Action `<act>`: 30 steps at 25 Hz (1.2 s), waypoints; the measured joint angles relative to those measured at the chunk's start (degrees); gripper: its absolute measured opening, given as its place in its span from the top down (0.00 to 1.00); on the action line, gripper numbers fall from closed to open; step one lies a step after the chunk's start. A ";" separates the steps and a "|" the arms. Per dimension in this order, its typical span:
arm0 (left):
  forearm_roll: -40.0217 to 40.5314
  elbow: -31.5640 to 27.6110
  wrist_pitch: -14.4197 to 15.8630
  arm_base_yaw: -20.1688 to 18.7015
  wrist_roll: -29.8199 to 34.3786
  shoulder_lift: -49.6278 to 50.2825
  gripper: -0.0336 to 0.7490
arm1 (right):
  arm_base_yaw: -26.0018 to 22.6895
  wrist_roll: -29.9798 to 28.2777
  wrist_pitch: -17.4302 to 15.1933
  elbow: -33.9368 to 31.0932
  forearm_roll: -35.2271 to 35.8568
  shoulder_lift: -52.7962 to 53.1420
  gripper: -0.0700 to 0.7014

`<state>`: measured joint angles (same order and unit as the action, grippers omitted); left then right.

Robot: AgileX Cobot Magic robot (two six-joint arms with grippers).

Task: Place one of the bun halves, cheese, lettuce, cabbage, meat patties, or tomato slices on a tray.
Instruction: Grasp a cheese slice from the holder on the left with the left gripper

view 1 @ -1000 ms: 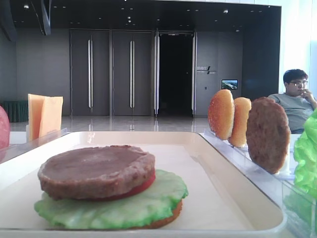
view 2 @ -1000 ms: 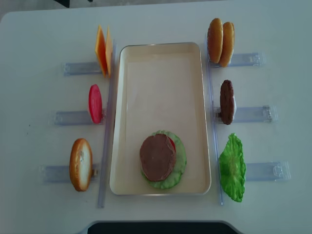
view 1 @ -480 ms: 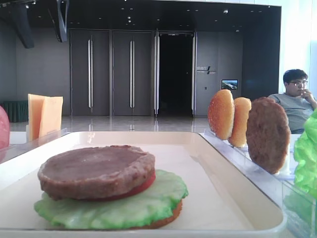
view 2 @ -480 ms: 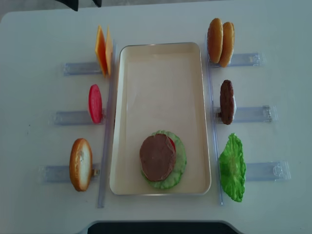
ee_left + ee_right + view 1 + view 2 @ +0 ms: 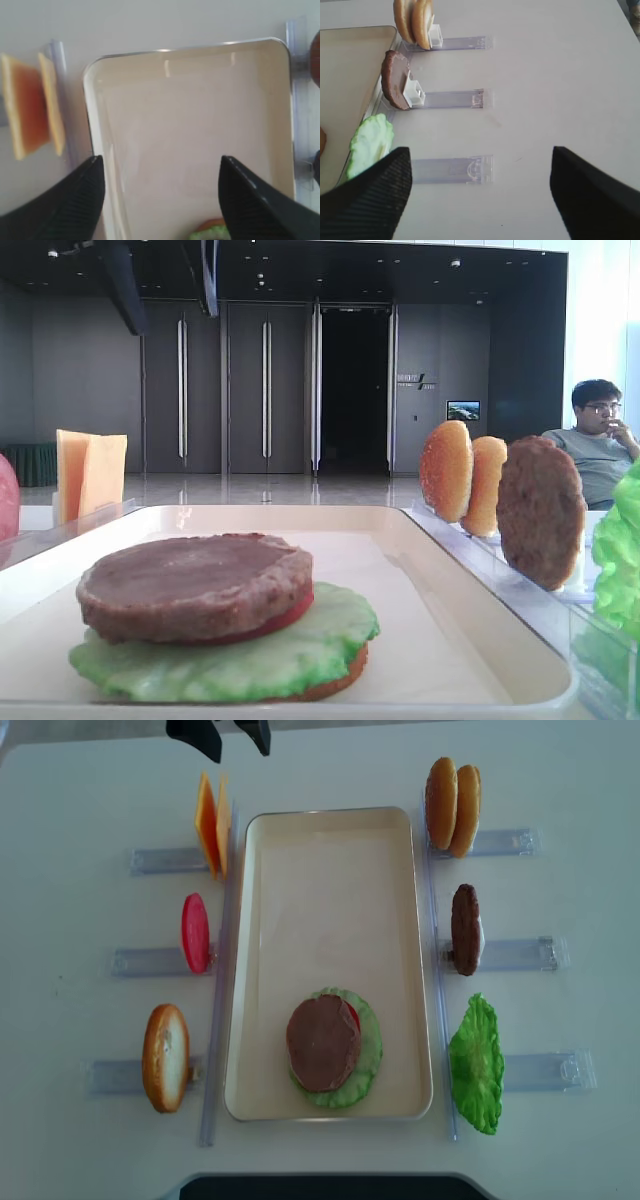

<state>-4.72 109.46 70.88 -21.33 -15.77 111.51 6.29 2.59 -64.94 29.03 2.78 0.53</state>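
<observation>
The cream tray point(image 5: 330, 830) lies mid-table and holds a stack: bun, lettuce, a red slice and a brown patty point(image 5: 323, 1042) on top, also the patty point(image 5: 195, 580) in the low view. Two cheese slices point(image 5: 210, 825) stand upright in a rack left of the tray's far end. My left gripper point(image 5: 232, 736) hangs open and empty just beyond the cheese; from its wrist the gripper point(image 5: 161, 160) sits over the tray's far end point(image 5: 185, 49), with the cheese point(image 5: 30, 112) to its left. My right gripper point(image 5: 479, 152) is open and empty outside the overhead view, right of the lettuce leaf point(image 5: 369, 142).
On the left stand a tomato slice point(image 5: 195, 933) and a bun half point(image 5: 165, 1057) in clear racks. On the right are two bun halves point(image 5: 452, 805), a patty point(image 5: 465, 928) and a lettuce leaf point(image 5: 477, 1063). A man point(image 5: 600, 445) sits in the background.
My left gripper has come in from the top edge of the overhead view, moving right and forward to hang near the cheese. Nothing on the table has moved.
</observation>
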 joint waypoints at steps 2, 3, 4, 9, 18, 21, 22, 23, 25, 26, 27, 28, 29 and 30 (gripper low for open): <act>-0.26 0.00 -0.27 -1.64 -1.38 0.05 0.27 | 0.00 0.00 0.00 0.00 0.00 0.00 0.21; -0.26 0.00 -0.27 -2.23 -1.83 0.15 0.27 | 0.00 0.00 0.00 0.00 0.00 0.00 0.21; -0.26 0.00 -0.21 -2.77 -2.26 0.27 0.27 | 0.00 0.00 0.00 0.00 0.00 0.00 0.21; 2.74 0.04 0.03 -3.77 -4.97 1.17 0.27 | 0.00 0.00 0.00 0.00 0.00 0.00 0.21; 8.75 0.11 0.07 -3.38 -9.18 1.21 0.27 | 0.00 0.00 0.00 0.00 0.00 0.00 0.21; 7.04 0.11 0.07 -1.14 -9.89 1.21 0.27 | 0.00 0.00 0.00 0.00 0.00 0.00 0.21; 6.59 0.11 0.07 0.08 -10.01 1.21 0.27 | 0.00 0.00 0.00 0.00 0.00 0.00 0.21; 6.18 0.11 0.07 1.31 -10.07 1.21 0.27 | 0.00 0.00 0.00 0.00 0.00 0.00 0.21; 5.47 0.11 0.07 3.39 -10.13 1.21 0.27 | 0.00 0.00 0.00 0.00 0.00 0.00 0.21; 5.47 0.11 0.07 4.42 -10.18 1.21 0.27 | 0.00 0.00 0.00 0.00 0.00 0.00 0.21; 5.47 0.11 0.07 5.16 -10.18 1.21 0.27 | 0.00 0.00 0.00 0.00 0.00 0.00 0.21; 5.47 0.11 0.07 5.89 -10.18 1.21 0.27 | 0.00 0.00 0.00 0.00 0.00 0.00 0.21; 5.47 0.11 0.07 6.42 -10.18 1.21 0.27 | 0.00 0.00 0.00 0.00 0.00 0.00 0.21; 5.47 0.11 0.07 6.77 -10.18 1.21 0.27 | 0.00 0.00 0.00 0.00 0.00 0.00 0.21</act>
<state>0.74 109.57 70.95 -14.56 -25.95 112.72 6.29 2.59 -64.94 29.03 2.78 0.53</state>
